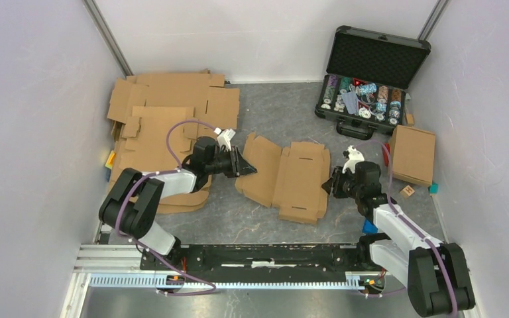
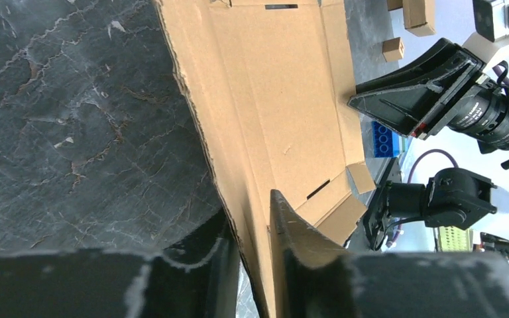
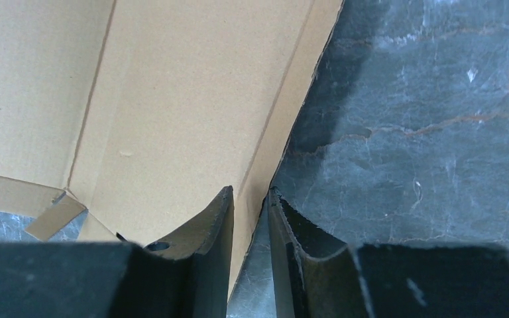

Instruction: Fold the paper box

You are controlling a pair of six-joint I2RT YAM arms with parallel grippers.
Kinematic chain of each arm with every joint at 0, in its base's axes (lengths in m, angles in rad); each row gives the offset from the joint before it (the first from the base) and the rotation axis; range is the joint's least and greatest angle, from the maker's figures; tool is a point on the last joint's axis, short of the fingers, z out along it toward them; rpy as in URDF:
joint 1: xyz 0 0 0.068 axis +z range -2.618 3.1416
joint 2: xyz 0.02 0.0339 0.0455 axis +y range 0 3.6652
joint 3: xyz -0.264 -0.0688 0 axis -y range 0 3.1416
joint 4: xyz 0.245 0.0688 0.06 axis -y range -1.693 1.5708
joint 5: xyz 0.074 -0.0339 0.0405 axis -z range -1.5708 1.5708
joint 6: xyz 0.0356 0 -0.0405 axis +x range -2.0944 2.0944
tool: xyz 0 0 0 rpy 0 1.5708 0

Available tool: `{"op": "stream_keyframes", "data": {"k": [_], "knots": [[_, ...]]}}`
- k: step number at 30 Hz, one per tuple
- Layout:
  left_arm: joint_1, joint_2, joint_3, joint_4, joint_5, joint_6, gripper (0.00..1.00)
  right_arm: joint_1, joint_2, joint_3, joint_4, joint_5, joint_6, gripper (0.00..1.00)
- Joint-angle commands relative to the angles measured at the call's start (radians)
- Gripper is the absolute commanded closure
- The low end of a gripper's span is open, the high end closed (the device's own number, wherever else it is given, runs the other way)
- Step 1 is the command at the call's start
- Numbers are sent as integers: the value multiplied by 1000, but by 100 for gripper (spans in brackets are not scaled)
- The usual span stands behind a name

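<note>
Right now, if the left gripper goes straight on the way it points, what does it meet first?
The cardboard box: its raised edge already stands between the fingers of the left gripper. Beyond it, probably the right gripper.

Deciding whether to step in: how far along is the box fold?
Done: nothing folded yet; the box lies unfolded on the table. In hand: the left gripper straddles its left edge and the right gripper its right edge; whether either is clamped is unclear. Left: all walls and flaps.
</note>
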Motion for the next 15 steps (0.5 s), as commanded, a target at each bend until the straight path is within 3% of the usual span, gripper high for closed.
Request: {"op": "stream_keyframes", "data": {"k": [1, 3, 15], "knots": [[4, 4, 36, 52, 53, -30, 76, -3, 5, 69, 2, -19, -46, 70], [4, -17, 28, 60, 51, -25, 80, -3, 10, 78, 5, -46, -53, 71], [-11, -105, -41, 232, 94, -62, 81, 30, 114, 158, -11, -61, -64, 69]]}}
